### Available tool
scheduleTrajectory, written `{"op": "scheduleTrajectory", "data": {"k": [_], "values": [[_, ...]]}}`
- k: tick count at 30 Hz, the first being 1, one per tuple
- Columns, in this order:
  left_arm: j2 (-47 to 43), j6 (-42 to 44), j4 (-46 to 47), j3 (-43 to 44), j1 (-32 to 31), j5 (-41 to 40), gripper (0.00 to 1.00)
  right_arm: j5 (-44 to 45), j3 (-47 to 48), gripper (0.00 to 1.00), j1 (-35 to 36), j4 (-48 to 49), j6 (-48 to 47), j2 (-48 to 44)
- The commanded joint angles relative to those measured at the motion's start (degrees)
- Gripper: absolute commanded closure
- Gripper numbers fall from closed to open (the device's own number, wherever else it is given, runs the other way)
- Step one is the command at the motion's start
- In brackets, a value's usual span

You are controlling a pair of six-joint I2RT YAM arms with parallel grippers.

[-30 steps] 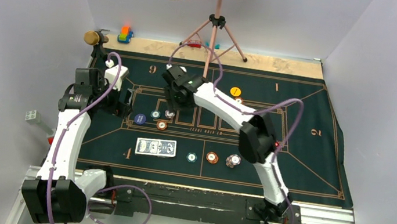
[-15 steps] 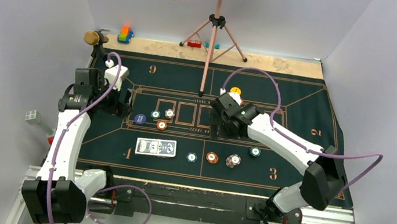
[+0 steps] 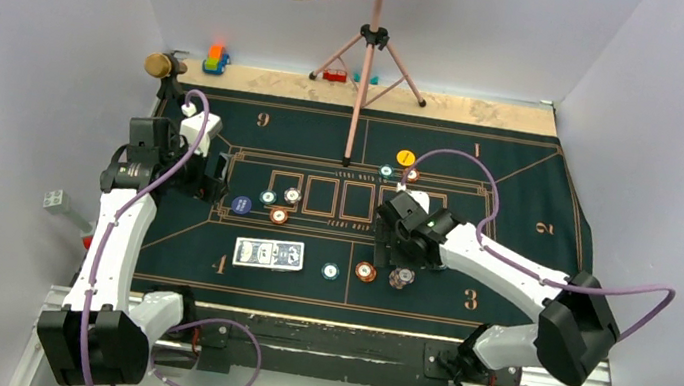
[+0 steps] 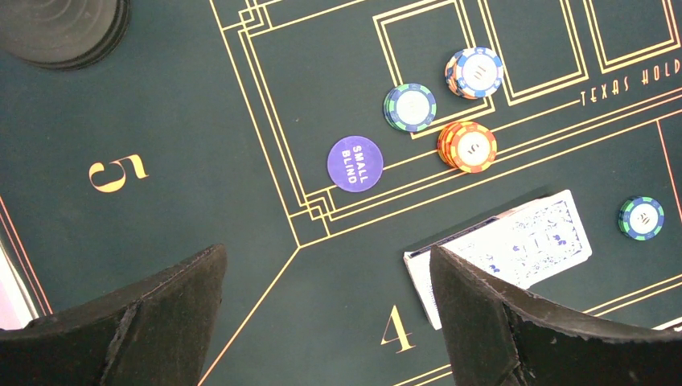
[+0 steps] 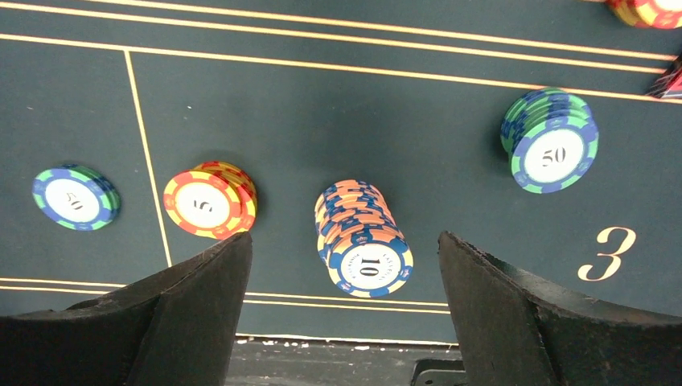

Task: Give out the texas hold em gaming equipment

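Near row on surface point(image 3: 542, 181), left to right: card deck point(image 3: 269, 254) with blue backs up, teal chip point(image 3: 331, 271), orange 5 stack point(image 5: 207, 205), tall 10 stack point(image 5: 362, 241). My right tool point(image 5: 344, 239) over 10 stack, fingers wide apart either side, not touching, holding nothing. Teal 50 stack point(image 5: 551, 142) just far-right of it. My left tool point(image 4: 327, 253) wide open, empty, over left part of surface. Further: Small Blind button point(image 4: 355, 163), three chip stacks point(image 4: 467, 145). Farthest: yellow chip point(image 3: 405, 158).
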Motion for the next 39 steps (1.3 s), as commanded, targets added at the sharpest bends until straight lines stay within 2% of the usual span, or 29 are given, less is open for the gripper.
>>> {"op": "scheduleTrajectory", "data": {"k": [1,13,24,30,39], "values": [[-0.61,0.0,1.32,-0.28,0.68,1.25,0.0,-2.21,-2.58,0.13,0.1,4.14,1.8,0.39],[-0.41,0.02,1.41,-0.28,0.71,1.11,0.0,-3.64,-5.98,0.23,0.62,5.98,2.07,1.52],[-0.39,0.02,1.36,-0.26,0.72,1.13,0.0,-2.07,-6.75,0.43,0.63,5.37,2.16,1.79],[-0.43,0.06,1.28,-0.2,0.69,0.99,0.0,-1.22,-6.17,0.58,0.63,4.66,2.07,1.42],[-0.42,0.1,1.33,-0.25,0.68,1.02,0.0,-0.01,-6.41,0.59,0.61,3.93,1.63,2.06]]}}
